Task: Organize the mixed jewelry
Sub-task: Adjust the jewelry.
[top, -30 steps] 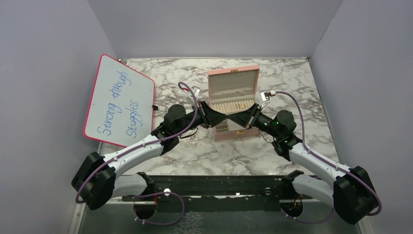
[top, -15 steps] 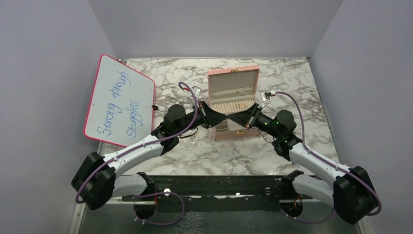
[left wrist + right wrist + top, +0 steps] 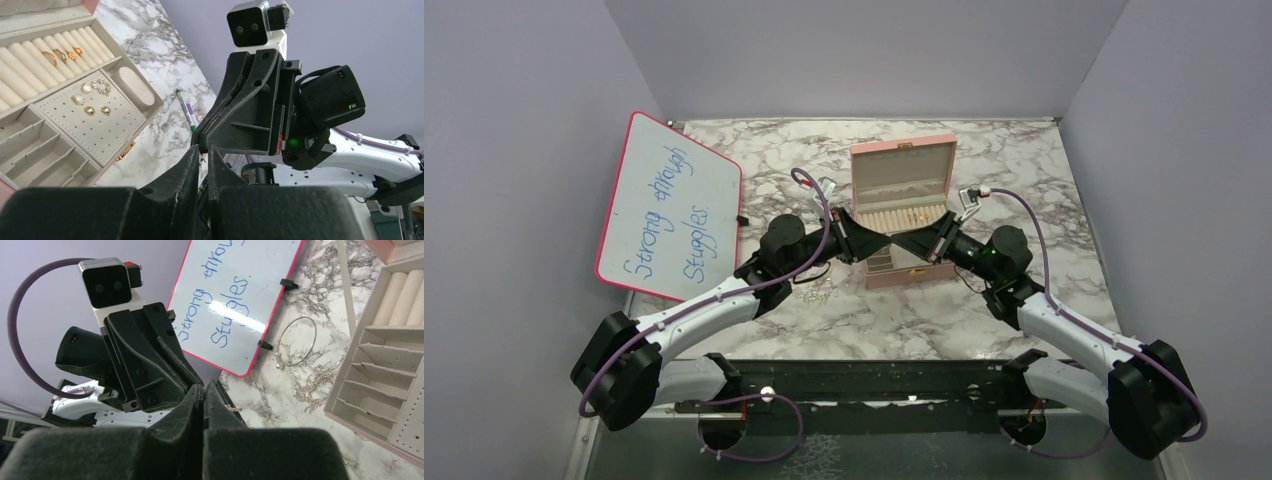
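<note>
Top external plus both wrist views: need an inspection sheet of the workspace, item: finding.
Surface: white-grey marble tabletop, no spills seen.
Job's things: gold rings on the rolls of the open pink jewellery box, small earrings on its perforated pad; thin silver hoop and glittery chain lie loose on the marble between box and whiteboard.
Clutter: green-and-white marker pen on the marble beside the box; pink-framed whiteboard propped at the left wall.
Grippers: left gripper and right gripper tip to tip near the box, both shut to a slit; anything pinched is too small to tell.
Cables: purple cable loops free off the left wrist, no snag seen.
Surroundings: plain lilac walls on three sides.
</note>
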Available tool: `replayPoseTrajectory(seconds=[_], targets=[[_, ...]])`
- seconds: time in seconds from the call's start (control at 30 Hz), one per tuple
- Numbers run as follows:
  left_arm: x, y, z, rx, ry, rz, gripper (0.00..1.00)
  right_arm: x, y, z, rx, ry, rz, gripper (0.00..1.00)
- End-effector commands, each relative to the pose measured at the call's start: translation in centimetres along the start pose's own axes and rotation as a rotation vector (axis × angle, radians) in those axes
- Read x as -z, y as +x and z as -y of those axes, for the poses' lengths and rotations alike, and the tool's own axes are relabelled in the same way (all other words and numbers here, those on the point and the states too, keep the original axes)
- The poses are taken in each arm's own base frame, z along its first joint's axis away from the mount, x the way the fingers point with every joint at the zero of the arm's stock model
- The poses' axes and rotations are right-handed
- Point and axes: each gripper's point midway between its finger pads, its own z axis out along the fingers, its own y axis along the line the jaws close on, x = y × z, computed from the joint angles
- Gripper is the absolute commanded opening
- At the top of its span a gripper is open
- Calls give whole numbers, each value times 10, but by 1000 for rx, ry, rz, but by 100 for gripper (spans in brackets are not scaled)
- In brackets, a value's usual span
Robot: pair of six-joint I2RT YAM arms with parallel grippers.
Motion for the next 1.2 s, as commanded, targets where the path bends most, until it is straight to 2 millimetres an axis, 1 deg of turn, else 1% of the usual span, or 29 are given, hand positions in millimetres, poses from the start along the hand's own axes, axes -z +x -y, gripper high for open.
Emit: replayPoseTrajectory(seconds=[0.0,0.1,0.17,0.2,0.3,0.33,0.43,0.53,0.77,0.97,1.07,1.17], targets=[[1,-1,9,-19,40,-2,11,-2,-4,-9,1,-28,15,5],[1,0,10,-19,43,-6,6,-3,-4,-9,-5,-28,16,5],[1,0,9,-16,41,-7,6,-3,-5,-9,-8,-27,18,5],[1,1,8,-15,39,-7,8,-3,-5,-8,-10,-25,18,5],[2,0,7,-14,33,-3,19,-3,-5,-8,-14,-26,23,5],[2,0,6,-13,30,-1,21,-3,-5,-8,-15,-25,23,5],[2,1,4,-14,22,4,24,-3,-5,-8,-16,-25,23,5],[2,1,1,-12,13,8,25,-3,-5,-8,-18,-25,21,5],[2,2,1,-8,12,2,13,-3,-5,-7,-25,-21,23,5],[2,2,0,-10,11,6,0,-4,-5,-9,-24,-26,19,5],[2,-1,1,-17,10,16,0,-4,-4,-9,-18,-29,12,6],[1,-3,4,-31,17,15,0,-4,-3,-8,-10,-23,4,13]])
